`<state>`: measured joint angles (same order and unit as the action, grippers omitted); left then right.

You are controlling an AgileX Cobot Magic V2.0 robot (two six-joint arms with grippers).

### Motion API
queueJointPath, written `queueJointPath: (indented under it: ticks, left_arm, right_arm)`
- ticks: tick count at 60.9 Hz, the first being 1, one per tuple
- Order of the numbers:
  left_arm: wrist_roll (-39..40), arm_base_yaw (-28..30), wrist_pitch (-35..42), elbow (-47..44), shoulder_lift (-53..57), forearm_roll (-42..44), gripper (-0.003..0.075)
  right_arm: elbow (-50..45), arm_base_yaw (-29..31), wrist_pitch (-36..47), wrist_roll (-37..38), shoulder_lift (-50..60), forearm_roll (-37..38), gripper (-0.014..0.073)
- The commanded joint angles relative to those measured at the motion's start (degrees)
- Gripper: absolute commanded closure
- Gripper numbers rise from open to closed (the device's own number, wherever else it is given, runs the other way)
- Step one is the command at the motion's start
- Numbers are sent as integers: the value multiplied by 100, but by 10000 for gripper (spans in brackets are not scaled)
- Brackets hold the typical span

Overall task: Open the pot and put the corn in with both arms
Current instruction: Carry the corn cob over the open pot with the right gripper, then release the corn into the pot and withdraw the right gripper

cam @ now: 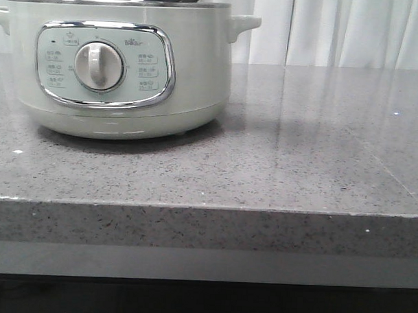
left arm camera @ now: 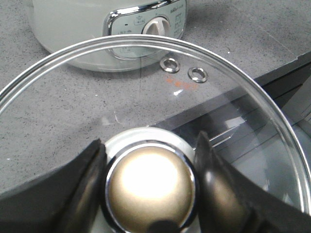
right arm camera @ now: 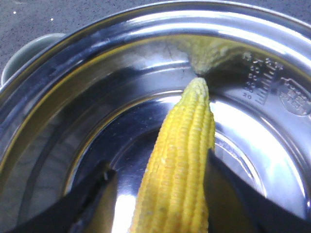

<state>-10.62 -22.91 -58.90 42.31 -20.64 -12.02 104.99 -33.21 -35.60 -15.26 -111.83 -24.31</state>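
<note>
Pot (cam: 122, 78) sits on the grey speckled worktop (cam: 298, 166), toward the left side, panel facing the front camera; lid off, steel rim bare at the top. Front view: chrome-framed panel with round dial (cam: 99, 65) in the middle, small printed icons and characters on either side of it, too small to read; a short logo above the dial at right, looks like "Bear" but not sure. Dark arm parts show just above the rim. Right wrist view looks straight down into the pot's bright steel bowl (right arm camera: 97, 97). Corn (right arm camera: 182, 170) rests inside the bowl, tip pointing at the far wall where its yellow reflection meets it; whether the tip touches the wall I cannot tell. Right gripper (right arm camera: 160, 194) has its jaws closing on the cob's sides, one dark finger on each flank. Embossed level scale on the inner wall, a "20" legible at the low end, a round stamped mark beside it unreadable. Left wrist view: glass lid (left arm camera: 233, 121) with steel rim held clear of the pot, out over the worktop's front edge; left gripper (left arm camera: 150, 184) with jaws grasping the lid's round brass-coloured knob (left arm camera: 150, 187), fingers tight on both sides. Two small metal-ringed vent holes (left arm camera: 170, 64) in the glass. Pot visible beyond the lid, well apart from it.
</note>
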Motion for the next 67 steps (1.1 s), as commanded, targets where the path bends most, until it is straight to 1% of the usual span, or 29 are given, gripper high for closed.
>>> queueJointPath:
  ticks: [1, 5, 10, 13, 15, 27, 40, 47, 57, 61, 67]
  left_arm:
    - [34, -24, 751, 192, -32, -187, 521]
    - [34, -24, 751, 192, -32, -187, 521]
    - [34, -24, 751, 192, -32, -187, 521]
    - [34, -24, 751, 192, -32, -187, 521]
    - [34, -24, 751, 192, -32, -187, 521]
    - [34, -24, 751, 192, -32, -187, 521]
    - [34, -24, 751, 192, -32, -187, 521]
    - [34, -24, 751, 192, -32, -187, 521]
    - [34, -24, 765, 192, -32, -187, 521]
    - [34, -24, 765, 192, -32, -187, 521]
    - [34, -24, 765, 192, -32, -187, 521]
  right_arm:
    - [213, 27, 287, -54, 408, -80, 388]
    - [213, 27, 293, -54, 422, -80, 516]
    - [213, 38, 357, -54, 448, -66, 627]
    - [213, 51, 385, -54, 487, -35, 670]
    - [213, 62, 436, -54, 517, -8, 658]
    - [176, 402, 481, -54, 831, 15, 662]
    - [-328, 1110, 511, -54, 1387, 71, 662]
    - [-884, 1642, 539, -54, 1784, 124, 662]
    - [-1916, 2266, 909, -54, 2595, 627, 662]
    - [-2368, 2399, 1143, -54, 3009, 784, 662]
    - [-3118, 2436, 1583, -57, 3636, 957, 662]
